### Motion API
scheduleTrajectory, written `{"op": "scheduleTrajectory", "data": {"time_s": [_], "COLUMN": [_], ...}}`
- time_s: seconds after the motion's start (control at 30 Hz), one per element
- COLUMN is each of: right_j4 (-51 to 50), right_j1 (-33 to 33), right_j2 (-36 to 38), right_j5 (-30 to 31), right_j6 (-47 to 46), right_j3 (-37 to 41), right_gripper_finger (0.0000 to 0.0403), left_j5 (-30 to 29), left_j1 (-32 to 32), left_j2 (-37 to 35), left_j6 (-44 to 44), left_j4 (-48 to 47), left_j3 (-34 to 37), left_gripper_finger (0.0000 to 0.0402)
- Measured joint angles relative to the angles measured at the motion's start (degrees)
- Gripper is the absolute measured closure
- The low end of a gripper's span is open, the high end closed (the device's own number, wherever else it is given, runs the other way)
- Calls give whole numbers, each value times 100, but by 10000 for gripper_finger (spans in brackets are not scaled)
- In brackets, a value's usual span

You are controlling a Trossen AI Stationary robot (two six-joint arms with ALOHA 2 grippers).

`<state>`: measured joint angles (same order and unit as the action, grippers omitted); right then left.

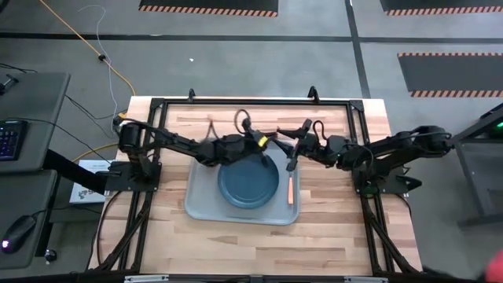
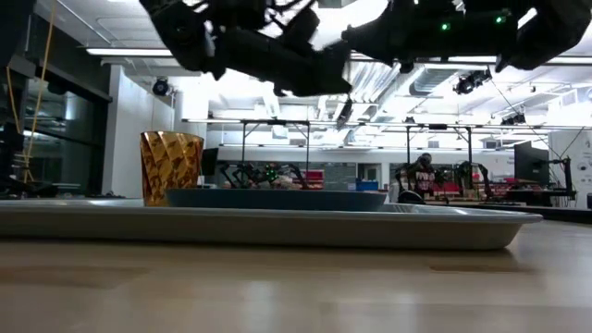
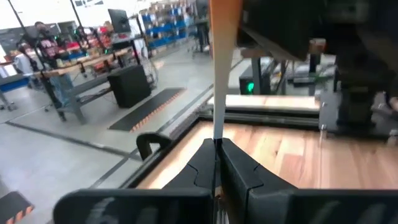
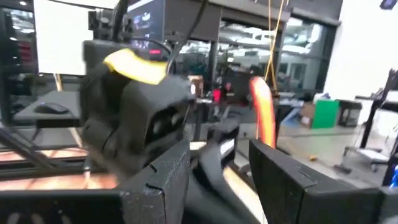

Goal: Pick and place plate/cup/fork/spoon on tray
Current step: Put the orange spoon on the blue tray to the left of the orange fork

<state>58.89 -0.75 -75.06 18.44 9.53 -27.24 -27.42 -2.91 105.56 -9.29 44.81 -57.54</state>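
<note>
Left gripper (image 3: 216, 163) is pinched on the spoon (image 3: 219, 74), raised above the tray's (image 1: 198, 203) far edge. Right gripper (image 4: 217, 163), partly open, hovers just beside it. Fork (image 1: 291, 189) lies along the tray's right edge.

arms: matte black, jointed | left arm (image 1: 177, 143): yellow label near wrist | right arm (image 1: 385, 149): black cabling

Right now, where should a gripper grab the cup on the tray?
Probably its upper walls, coming from above: the cup stands upright on the tray, and the plate looks close beside its base, crowding a low side approach.
</note>
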Motion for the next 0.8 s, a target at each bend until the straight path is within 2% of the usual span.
{"op": "scheduleTrajectory", "data": {"time_s": [0.07,0.2,0.33,0.43,0.57,0.67,0.8], "right_j4": [220,271,272,267,193,91,16], "right_j1": [2,96,212,259,391,477,569], "right_j2": [-104,-103,-103,-103,-101,-101,-101], "right_j5": [120,862,1145,1245,968,985,1951], "right_j6": [179,505,602,584,607,764,1203], "right_j3": [0,0,0,0,0,0,0], "right_gripper_finger": [245,245,245,245,245,245,245], "left_j5": [-76,-196,-225,-401,-825,-935,-961], "left_j1": [13,60,69,69,74,74,74], "left_j2": [165,249,242,242,240,238,238], "left_j6": [-74,-130,-139,-182,-450,-593,-600], "left_j4": [-65,-50,-43,-36,4,45,45], "left_j3": [-174,-262,-262,-262,-262,-262,-262], "left_gripper_finger": [401,401,401,401,401,401,401]}}
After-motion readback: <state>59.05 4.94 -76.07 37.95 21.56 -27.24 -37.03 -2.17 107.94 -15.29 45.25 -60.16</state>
